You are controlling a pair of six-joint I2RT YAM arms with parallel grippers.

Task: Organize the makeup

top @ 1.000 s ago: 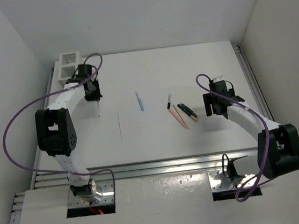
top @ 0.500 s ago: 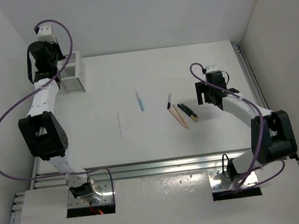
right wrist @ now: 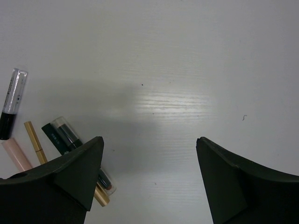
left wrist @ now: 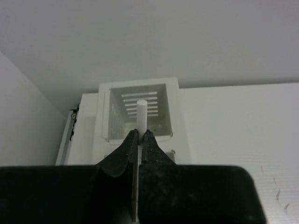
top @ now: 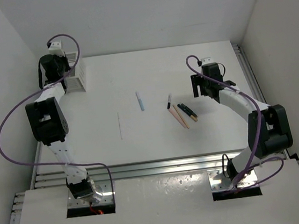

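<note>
White tabletop (right wrist: 163,56); white slatted plastic box (left wrist: 138,84) at the far-left corner. Your left gripper (left wrist: 140,134) is clenched on a slim white stick (left wrist: 142,112), seemingly aimed into the box, so this is the deposit step. Right gripper (right wrist: 149,142) hangs spread beside the black, gold and peach sticks (right wrist: 60,135). Next: align over the opening, then release.

The right gripper (right wrist: 149,182) hangs over the white table (right wrist: 177,70) with its jaws spread wide and only bare tabletop between them. A dark green stick (right wrist: 60,136) lies slanted at the lower left, its lower end running under the gripper's left-hand finger (right wrist: 70,177). Just left of it lies a gold stick (right wrist: 35,139). Further left, at the picture's edge, is a peach-pink stick (right wrist: 14,156). Up and left of it lies a clear-capped black stick (right wrist: 11,102).
</note>
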